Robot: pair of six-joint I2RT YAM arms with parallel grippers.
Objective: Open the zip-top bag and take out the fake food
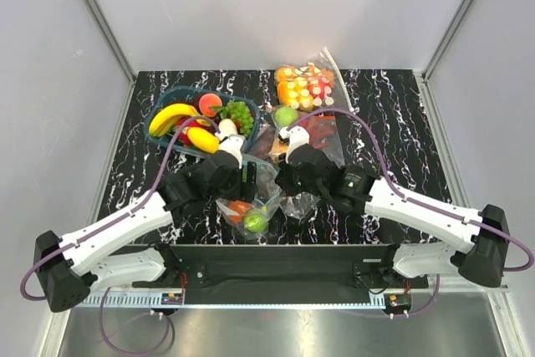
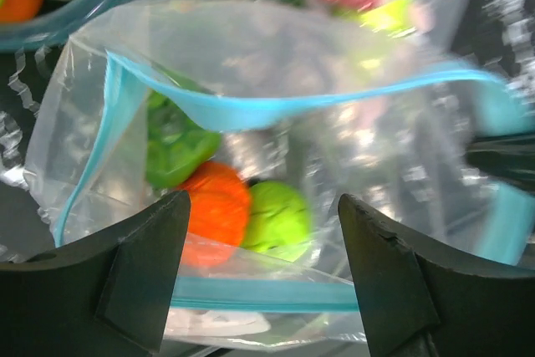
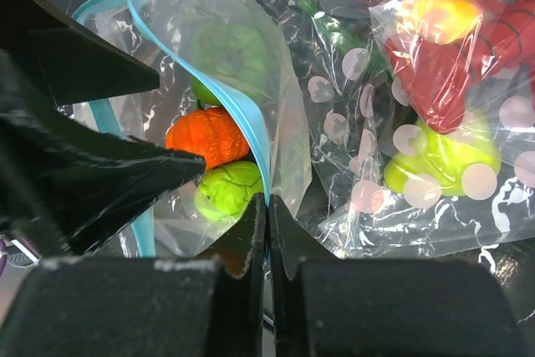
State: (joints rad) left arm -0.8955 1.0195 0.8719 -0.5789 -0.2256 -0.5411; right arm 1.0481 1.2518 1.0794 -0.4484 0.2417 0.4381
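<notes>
The zip-top bag (image 1: 251, 206) lies at the table's front centre, its mouth pulled open. In the left wrist view its teal zipper strip (image 2: 267, 290) runs between the fingers of my left gripper (image 2: 263, 206). That gripper is open, its fingers apart at the bag's mouth. The fake food inside is an orange ridged piece (image 2: 217, 211), a light green piece (image 2: 280, 219) and a darker green one (image 2: 171, 152). My right gripper (image 3: 267, 206) is shut on the bag's far zipper edge (image 3: 251, 135), holding that lip up. From above, both grippers (image 1: 248, 180) (image 1: 280, 180) meet over the bag.
A teal basket (image 1: 163, 106) at the back left holds a banana, a peach, grapes and other fruit. A larger clear bag with a red toy lobster lies right of the grippers. Behind it is a small bag of orange and red-white pieces (image 1: 305, 85).
</notes>
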